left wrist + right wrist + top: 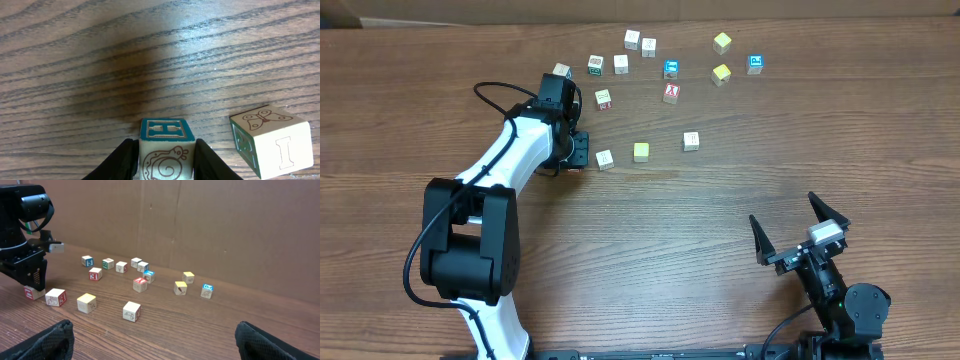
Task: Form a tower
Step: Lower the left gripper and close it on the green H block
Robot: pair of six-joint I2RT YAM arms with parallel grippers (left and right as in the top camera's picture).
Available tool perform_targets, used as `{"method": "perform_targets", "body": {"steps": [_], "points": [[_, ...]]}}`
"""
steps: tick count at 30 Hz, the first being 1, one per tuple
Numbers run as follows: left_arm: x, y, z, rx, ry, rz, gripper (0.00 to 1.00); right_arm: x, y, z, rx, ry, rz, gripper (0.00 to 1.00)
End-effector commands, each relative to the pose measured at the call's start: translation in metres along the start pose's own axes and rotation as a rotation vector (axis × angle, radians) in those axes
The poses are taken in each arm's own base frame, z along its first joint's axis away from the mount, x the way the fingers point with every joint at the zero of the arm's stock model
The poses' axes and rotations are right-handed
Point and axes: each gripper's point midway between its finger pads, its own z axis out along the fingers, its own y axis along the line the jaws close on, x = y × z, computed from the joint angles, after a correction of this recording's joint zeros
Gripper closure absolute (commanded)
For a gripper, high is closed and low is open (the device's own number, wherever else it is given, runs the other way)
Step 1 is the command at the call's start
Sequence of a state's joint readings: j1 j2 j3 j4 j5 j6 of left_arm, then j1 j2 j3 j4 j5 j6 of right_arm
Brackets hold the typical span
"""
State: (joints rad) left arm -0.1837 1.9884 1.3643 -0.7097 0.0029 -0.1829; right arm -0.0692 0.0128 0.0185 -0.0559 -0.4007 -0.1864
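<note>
Woodgrain streaks the table (150,40) — left claw (165,152) pinches a wooden cube (165,129).

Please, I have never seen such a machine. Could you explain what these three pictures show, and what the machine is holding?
These are two robot arms at a wooden table. One picture looks down from above. The other two come from a camera on each wrist. Over a dozen small wooden cubes lie scattered, none stacked. The left pincer has its fingers against both sides of a teal-faced cube standing on the table. The right pincer is open and holds nothing.
</note>
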Motion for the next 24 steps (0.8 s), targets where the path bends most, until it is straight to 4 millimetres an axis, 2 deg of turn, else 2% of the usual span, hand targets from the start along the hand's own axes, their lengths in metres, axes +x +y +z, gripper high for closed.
{"method": "perform_targets", "body": {"steps": [1, 6, 13, 19, 22, 24], "points": [[0.003, 0.002, 0.004, -0.010, 0.012, 0.005, 0.69, 0.003, 0.000, 0.000, 0.001, -0.001, 0.005, 0.00], [0.007, -0.010, -0.003, 0.058, 0.046, 0.003, 0.72, 0.003, 0.000, 0.000, 0.001, -0.001, 0.005, 0.00], [0.031, -0.037, -0.010, 0.205, 0.157, -0.024, 0.76, 0.003, 0.000, 0.000, 0.001, -0.001, 0.005, 0.00], [0.049, -0.055, -0.012, 0.209, 0.222, -0.051, 0.77, 0.003, 0.000, 0.000, 0.001, -0.001, 0.005, 0.00], [0.050, -0.068, -0.012, 0.204, 0.208, -0.012, 0.77, 0.003, 0.000, 0.000, 0.001, -0.001, 0.005, 0.00], [0.047, -0.069, -0.010, 0.163, 0.181, 0.003, 0.77, 0.003, 0.000, 0.000, 0.001, -0.001, 0.005, 0.00]]}}
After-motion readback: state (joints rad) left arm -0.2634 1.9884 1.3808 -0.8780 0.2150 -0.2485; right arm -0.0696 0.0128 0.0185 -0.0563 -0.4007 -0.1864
